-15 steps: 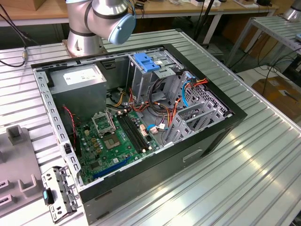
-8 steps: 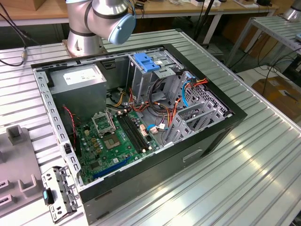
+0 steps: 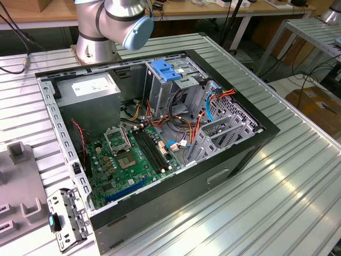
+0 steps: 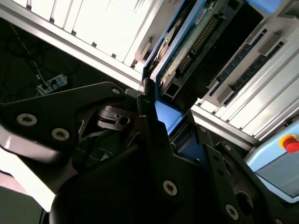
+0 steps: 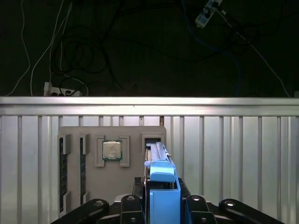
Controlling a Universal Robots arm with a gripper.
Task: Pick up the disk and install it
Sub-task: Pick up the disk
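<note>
In both wrist views the disk stands edge-on between my gripper's black fingers. Its blue plastic carrier wraps the end nearest the gripper, which is shut on it. The second wrist view shows the disk's green circuit-board face and the blue carrier at the gripper. The disk's far end sits over an open slot of a grey parts tray; I cannot tell whether it touches the slot.
The open computer case lies on the ribbed metal table, with a metal drive cage topped by a blue latch. The grey tray sits at the exterior view's left and holds a processor. The arm's base stands behind the case.
</note>
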